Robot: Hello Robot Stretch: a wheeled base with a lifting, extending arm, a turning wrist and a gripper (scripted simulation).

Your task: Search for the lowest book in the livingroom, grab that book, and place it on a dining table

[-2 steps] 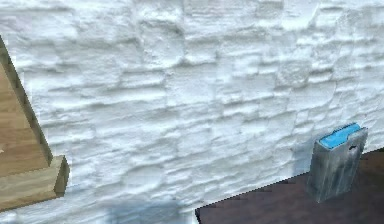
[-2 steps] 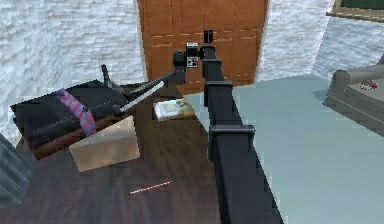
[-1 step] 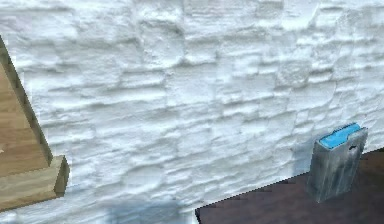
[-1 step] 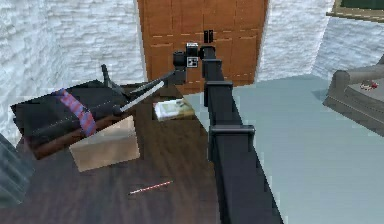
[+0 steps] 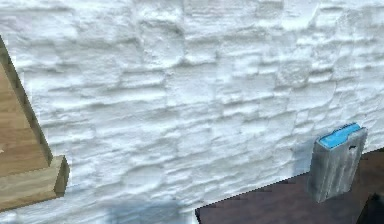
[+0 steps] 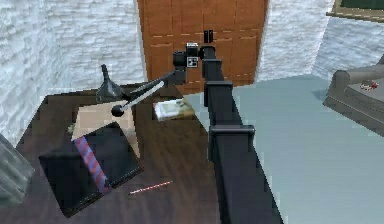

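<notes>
A dark wooden table (image 6: 170, 150) stands under my arm in the arm side view. On it lies a flat pale green-and-white thing (image 6: 175, 108) shaped like a book, just left of the arm. My gripper (image 6: 122, 107) reaches down-left from the two white squares, and its thin fingers (image 6: 150, 91) end over a tan mat (image 6: 95, 128) beside a dark cone-shaped thing (image 6: 107, 84). With the mat and table behind the gripper's far end, I cannot tell whether it holds anything.
A dark square thing and a thin pen (image 6: 150, 187) lie on the table's near part. A grey box with a blue top (image 5: 337, 160) stands on the table corner by the white stone wall (image 5: 190, 90). Wooden doors (image 6: 200, 30) close the back; a grey seat (image 6: 360, 90) sits right.
</notes>
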